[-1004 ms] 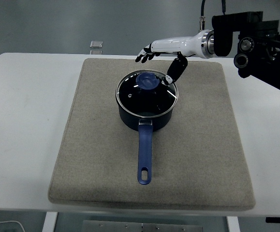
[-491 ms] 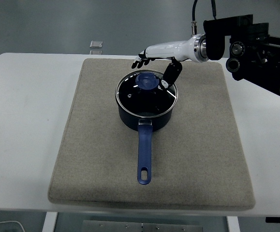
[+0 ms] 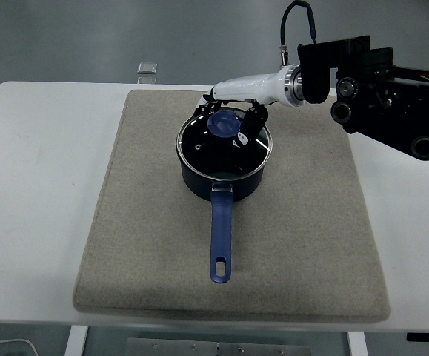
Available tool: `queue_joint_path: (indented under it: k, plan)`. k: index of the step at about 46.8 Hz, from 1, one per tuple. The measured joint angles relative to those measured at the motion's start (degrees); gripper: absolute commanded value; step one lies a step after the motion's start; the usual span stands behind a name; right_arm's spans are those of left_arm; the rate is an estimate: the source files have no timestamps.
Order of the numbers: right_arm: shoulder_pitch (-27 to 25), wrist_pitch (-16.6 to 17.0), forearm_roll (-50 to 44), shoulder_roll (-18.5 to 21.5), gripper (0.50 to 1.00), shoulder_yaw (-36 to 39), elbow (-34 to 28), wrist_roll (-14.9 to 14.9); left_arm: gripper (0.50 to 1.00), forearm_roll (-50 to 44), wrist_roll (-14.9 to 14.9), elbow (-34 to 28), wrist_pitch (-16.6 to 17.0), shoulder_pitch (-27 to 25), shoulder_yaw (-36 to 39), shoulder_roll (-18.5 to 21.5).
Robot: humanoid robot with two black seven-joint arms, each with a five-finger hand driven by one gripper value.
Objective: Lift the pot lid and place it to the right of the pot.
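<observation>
Grey felt mat (image 3: 125, 245) covers the white table (image 3: 29, 185) nearest to me. On it sits the pot (image 3: 221, 178), its blue handle (image 3: 220, 237) pointing at the near edge. The glass lid (image 3: 207, 148) is seated on the pot rim, with the blue knob (image 3: 224, 124) at its centre. Beyond it, I have the right hand (image 3: 233, 111) over the knob, fingers (image 3: 201, 111) curled down on the far-left side and the thumb (image 3: 245, 132) on the right. I judge the hand to be closing around the knob; whether it has a firm grip I cannot tell. The left hand is out of view.

Progress: lid not yet lifted; grasp, lift and placement on the mat to the pot's right remain.

Change: half a second ago, the hand was behind the lid; it has since advanced over the knob and the fingers have kept nearly the same bend.
</observation>
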Motion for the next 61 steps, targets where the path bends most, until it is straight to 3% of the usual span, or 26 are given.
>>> queue_joint_path:
  k: [12,24,41,61]
  plan:
    - [0.04,0.00,-0.33,-0.04,0.858,-0.15,-0.08,0.00,1.000,0.00,0.00,0.02,0.00,0.01,0.00,0.00]
    - [0.23,0.00,-0.35,-0.05,0.785,-1.49,-0.71,0.00,1.000,0.00,0.00,0.02,0.00,0.01,0.00,0.00]
    - [0.51,0.00,-0.36,-0.13,0.785,-1.51,-0.79,0.01,1.000,0.00,0.00,0.02,0.00,0.01,0.00,0.00]
    - [0.62,0.08,-0.35,-0.13,0.664,-1.46,-0.75,0.09,1.000,0.00,0.00,0.01,0.00,0.01,0.00,0.00]
